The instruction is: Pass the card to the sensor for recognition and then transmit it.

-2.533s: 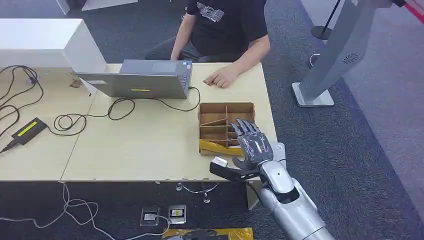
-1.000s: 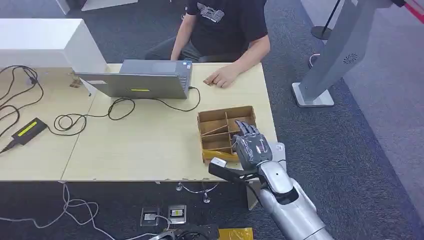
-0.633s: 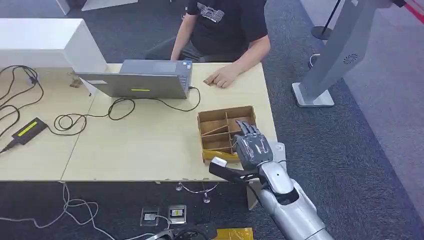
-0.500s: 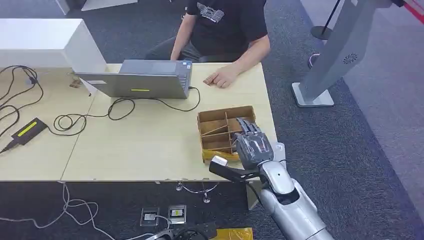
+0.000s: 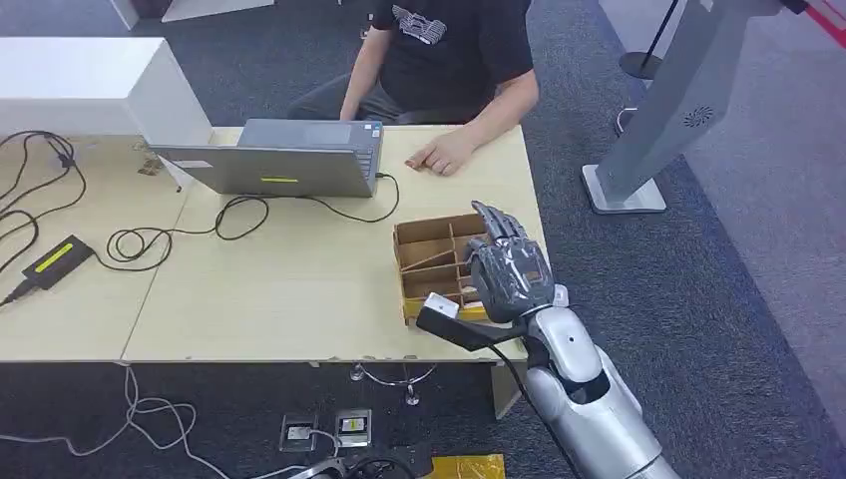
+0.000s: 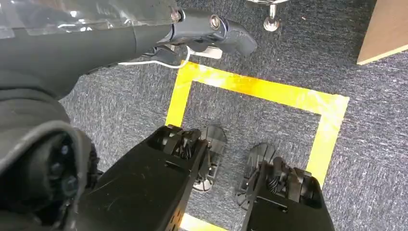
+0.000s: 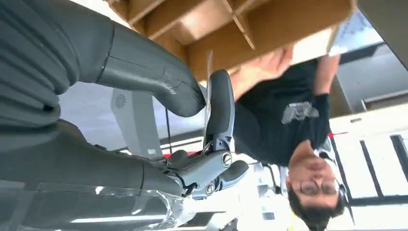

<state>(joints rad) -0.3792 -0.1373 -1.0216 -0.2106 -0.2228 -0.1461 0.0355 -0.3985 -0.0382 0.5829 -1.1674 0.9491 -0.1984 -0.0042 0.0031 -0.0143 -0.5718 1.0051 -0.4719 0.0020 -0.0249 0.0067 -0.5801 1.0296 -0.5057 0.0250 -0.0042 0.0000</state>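
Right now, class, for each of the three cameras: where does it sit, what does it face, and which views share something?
Head view: high on the body, looking down at the table; right hand over the cardboard box.
Left wrist view: looks down at the carpet and yellow tape; left hand.
Right wrist view: behind the right hand, facing the box and person.
Head and right wrist views share box, person, right hand.

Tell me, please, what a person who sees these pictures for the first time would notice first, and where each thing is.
First comes the silver right hand, raised over the brown divided cardboard box near the table's front right corner. In the right wrist view a thin card stands edge-on between its thumb and a finger. Behind the table sits a person in a black T-shirt, one hand resting beside the grey laptop.
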